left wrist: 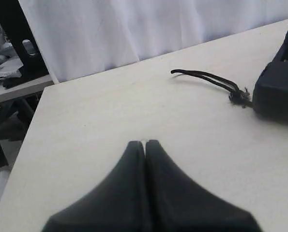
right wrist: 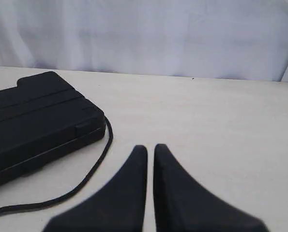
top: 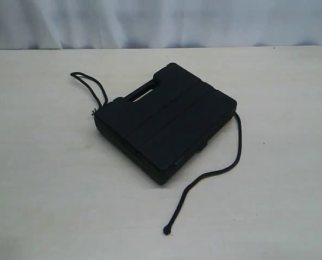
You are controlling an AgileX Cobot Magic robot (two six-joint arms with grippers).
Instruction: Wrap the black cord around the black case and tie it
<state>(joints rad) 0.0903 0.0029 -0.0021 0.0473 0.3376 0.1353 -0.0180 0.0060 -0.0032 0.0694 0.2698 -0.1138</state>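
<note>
- A pale counter [top: 52, 189] stands before a white curtain [top: 161, 21] in the exterior view. The black case [top: 166, 122] lies flat near the middle, turned on the diagonal, with its slot handle toward the far side.
- Same view: the black cord [top: 225, 170] leaves the case's right corner and curves across the counter toward the camera, ending in a knobbed tip [top: 166, 230]. A second stretch forms a narrow loop [top: 90, 86] off the left corner. No cord crosses the ribbed lid. Neither arm is in this picture.
- Left wrist view: the left jaws are pressed together, tips touching, gripping nothing. They are held level over bare counter [left wrist: 110, 106], pointing toward its far edge and the curtain.
- Same view: the cord's loop [left wrist: 206, 79] lies on the counter ahead of them, and its frayed knot [left wrist: 238, 96] sits just beside a corner of the case [left wrist: 277, 92]. Both are well apart from the jaws. Blurred clutter shows beyond the counter's side edge.
- Right wrist view: the right jaws are all but closed, with a thin slit between the tips and nothing in it. They are held well above the counter [right wrist: 221, 125], pointing toward the curtain.
- Same view: the case [right wrist: 37, 121] lies near the jaws. The cord [right wrist: 98, 164] rounds its near corner and trails over the counter beside them without touching them.
</note>
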